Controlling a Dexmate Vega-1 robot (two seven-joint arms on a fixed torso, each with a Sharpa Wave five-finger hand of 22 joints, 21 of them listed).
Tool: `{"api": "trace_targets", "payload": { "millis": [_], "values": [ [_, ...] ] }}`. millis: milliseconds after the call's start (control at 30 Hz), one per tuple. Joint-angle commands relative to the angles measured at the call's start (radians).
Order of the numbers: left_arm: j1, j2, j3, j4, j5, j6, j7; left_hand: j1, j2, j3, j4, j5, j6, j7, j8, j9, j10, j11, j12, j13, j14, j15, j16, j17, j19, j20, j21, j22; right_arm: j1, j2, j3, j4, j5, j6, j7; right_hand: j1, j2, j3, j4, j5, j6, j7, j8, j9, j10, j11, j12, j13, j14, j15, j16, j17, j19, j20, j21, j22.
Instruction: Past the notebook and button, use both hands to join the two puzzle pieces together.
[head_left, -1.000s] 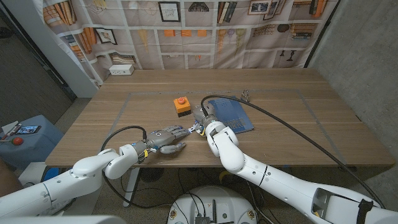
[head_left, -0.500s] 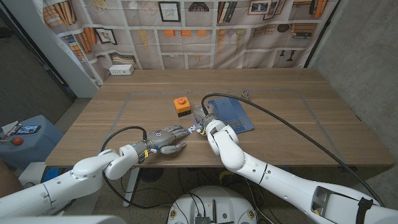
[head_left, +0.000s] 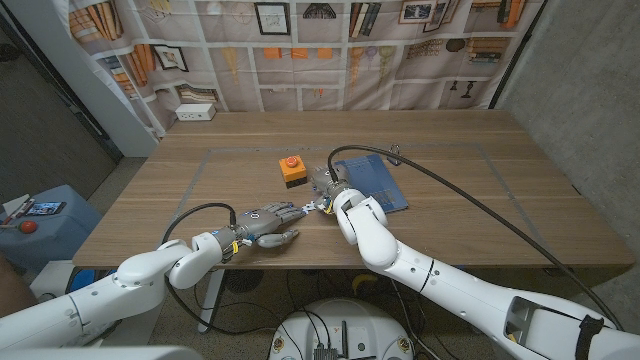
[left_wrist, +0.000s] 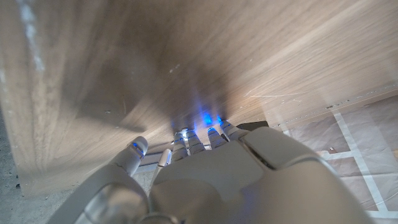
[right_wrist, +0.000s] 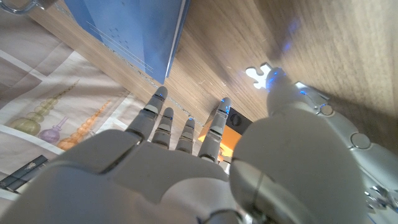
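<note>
1. Nearest the robot, the left hand (head_left: 262, 222) lies low over the wooden table (head_left: 470, 200), its fingers reaching right toward the middle. Its fingertips (head_left: 300, 209) end at a small white puzzle piece (head_left: 312, 207); it is not pinched there, as the thumb is well apart.
2. Just right of that, the right hand (head_left: 328, 186) comes in over the same spot. The right wrist view shows its fingers (right_wrist: 163, 121) extended side by side with nothing between them, and a pale jigsaw-shaped piece (right_wrist: 260, 73) lying on the wood at the tip of its thumb (right_wrist: 278, 84). Whether the thumb presses that piece is not clear.
3. Progress, as I judge it: both hands have met at the pieces, so the reach is done. The join itself cannot be confirmed; the pieces are too small to show whether tab and notch are seated. What is left is probably the final push together and the release.
4. Farther back, the blue notebook (head_left: 376, 184) lies right of the right hand, and the orange button box (head_left: 291, 169) sits just left of it.
</note>
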Motion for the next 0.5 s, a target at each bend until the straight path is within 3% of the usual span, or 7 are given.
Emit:
{"api": "trace_targets", "payload": {
  "millis": [33, 300, 500],
  "values": [
    [-0.003, -0.001, 0.0, -0.001, 0.003, 0.005, 0.001, 0.007, 0.099, 0.008, -0.001, 0.008, 0.053, 0.039, 0.008, 0.006, 0.061, 0.015, 0.009, 0.005, 0.004, -0.07, 0.003, 0.001, -0.058, -0.048, 0.007, 0.003, -0.01, -0.025, 0.034, -0.04, 0.065, -0.002, -0.012, -0.024, 0.004, -0.013, 0.007, 0.014, -0.013, 0.0, -0.011, -0.001, -0.006, 0.003, 0.004, 0.005, -0.008, 0.006, -0.001, 0.002, -0.003, 0.003, 0.001, 0.001],
    [0.005, 0.003, -0.003, -0.01, 0.004, 0.017, 0.001, 0.008, 0.099, 0.01, -0.002, 0.008, 0.055, 0.039, 0.008, 0.006, 0.063, 0.012, 0.008, 0.006, 0.006, -0.07, 0.002, 0.001, -0.057, -0.047, 0.006, 0.003, -0.019, -0.037, 0.051, -0.055, 0.112, -0.011, -0.048, -0.086, 0.016, -0.043, 0.034, 0.04, -0.047, 0.002, -0.04, -0.007, -0.008, 0.004, 0.008, 0.005, -0.008, 0.005, -0.002, 0.004, -0.007, 0.0, 0.004, 0.001],
    [0.013, 0.005, -0.004, -0.017, 0.005, 0.026, 0.003, 0.009, 0.098, 0.012, -0.003, 0.008, 0.056, 0.039, 0.008, 0.006, 0.066, 0.013, 0.008, 0.005, 0.006, -0.069, 0.002, 0.001, -0.056, -0.047, 0.006, 0.003, -0.028, -0.039, 0.065, -0.051, 0.167, -0.018, -0.104, -0.181, 0.035, -0.087, 0.08, 0.053, -0.062, 0.002, -0.065, -0.01, -0.004, -0.001, 0.013, 0.005, -0.008, -0.003, -0.001, 0.007, -0.01, -0.011, 0.006, 0.002]
  ]
}}
